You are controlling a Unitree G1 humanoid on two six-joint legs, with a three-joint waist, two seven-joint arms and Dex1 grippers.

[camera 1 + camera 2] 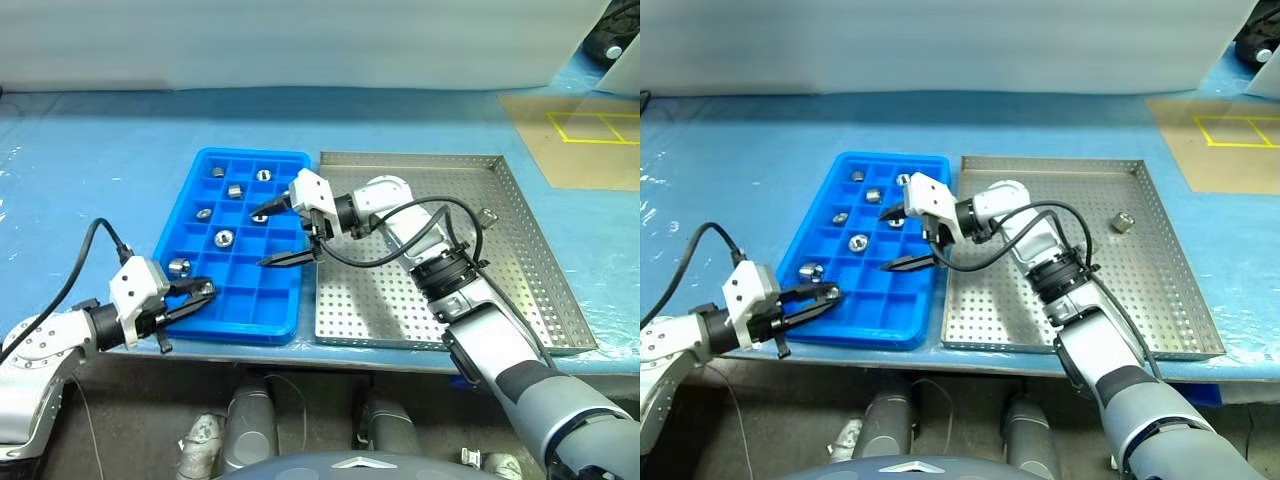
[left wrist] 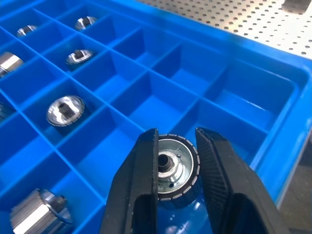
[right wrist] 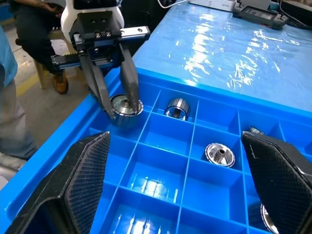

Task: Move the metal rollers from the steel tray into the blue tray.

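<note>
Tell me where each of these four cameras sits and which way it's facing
Left eye view: on the head, looking forward and down at the blue tray and steel tray; both arms show.
Right eye view: beside it, same scene, with a roller left in the steel tray.
Left wrist view: on the left wrist, looking along the left gripper, shut on a roller.
Right wrist view: on the right wrist, looking across the blue tray between the open right gripper fingers.
Shared: both wrist views show that held roller.

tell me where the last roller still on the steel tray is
In the right eye view the roller lies alone on the steel tray, near its far right rim, well right of the right pincer.
</note>
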